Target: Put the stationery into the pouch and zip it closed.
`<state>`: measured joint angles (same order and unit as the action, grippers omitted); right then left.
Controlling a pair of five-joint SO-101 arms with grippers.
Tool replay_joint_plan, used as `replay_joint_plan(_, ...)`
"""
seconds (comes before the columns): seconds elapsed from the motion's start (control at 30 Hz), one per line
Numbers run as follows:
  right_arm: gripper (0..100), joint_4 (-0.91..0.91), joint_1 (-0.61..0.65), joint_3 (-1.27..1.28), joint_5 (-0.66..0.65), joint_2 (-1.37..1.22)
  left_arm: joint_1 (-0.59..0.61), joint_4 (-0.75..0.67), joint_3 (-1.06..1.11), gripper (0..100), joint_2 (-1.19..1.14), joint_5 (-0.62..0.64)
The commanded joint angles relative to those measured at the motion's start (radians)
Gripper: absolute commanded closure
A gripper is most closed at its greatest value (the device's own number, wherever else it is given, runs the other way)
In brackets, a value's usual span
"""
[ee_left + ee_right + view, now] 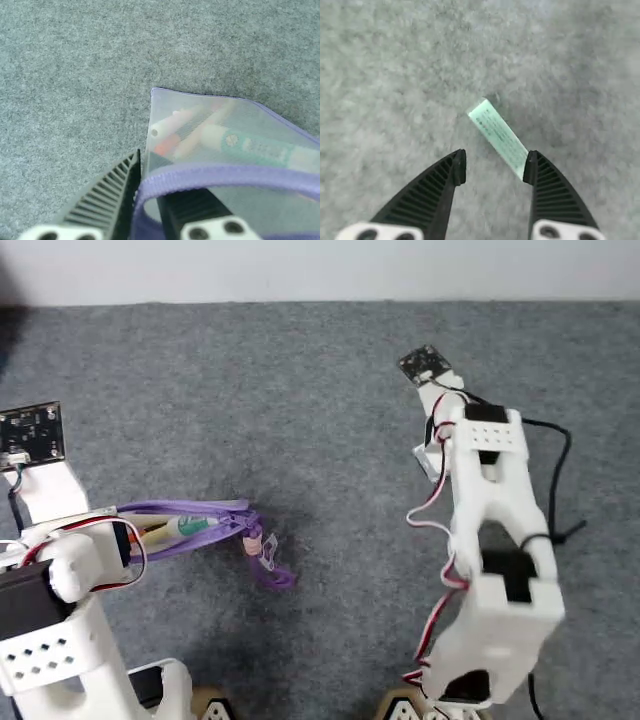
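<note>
A clear mesh pouch (195, 525) with purple trim is held up over the grey carpet at the left, its mouth facing up. Inside it lie a green-and-white tube (250, 147) and orange-and-white pens (172, 132). My left gripper (145, 170) is shut on the pouch's purple rim (210, 175), one finger outside and one inside the mesh. A purple zip strap (268, 562) trails off the pouch's far end. My right gripper (496, 157) hangs open just above a small green-and-white stationery piece (498, 137) that lies flat on the carpet, its near end by one fingertip.
The right arm (490, 500) stretches out over the right half of the carpet, with red, white and black cables along it. Grey carpet (320, 390) covers the whole work area up to a white wall at the back.
</note>
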<state>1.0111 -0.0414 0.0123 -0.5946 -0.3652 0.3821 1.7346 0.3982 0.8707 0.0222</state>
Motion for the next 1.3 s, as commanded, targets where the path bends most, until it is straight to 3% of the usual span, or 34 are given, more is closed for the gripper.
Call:
replay_joint_plan(0.0,80.1,0.008,-0.013,-0.15,-0.021,-0.11,0.006,0.02,-0.002,99,0.006,-0.002)
replay_joint_plan(0.23,80.6,0.019,-0.001,-0.334,-0.021,-0.323,0.005,0.02,-0.002,99,0.006,-0.002)
replay_joint_plan(0.43,99.7,0.151,0.002,-0.397,-0.021,-0.349,0.005,0.02,-0.002,99,0.006,-0.002)
replay_joint_plan(0.63,99.0,0.263,-0.002,-0.489,-0.015,-0.344,0.005,0.02,-0.002,99,0.006,-0.002)
replay_joint_plan(1.07,99.1,0.714,0.074,-0.522,0.17,-0.025,0.005,0.02,-0.001,99,0.006,-0.002)
replay_joint_plan(1.27,99.1,0.78,0.097,-0.48,0.212,0.125,0.005,0.02,-0.001,99,0.006,-0.002)
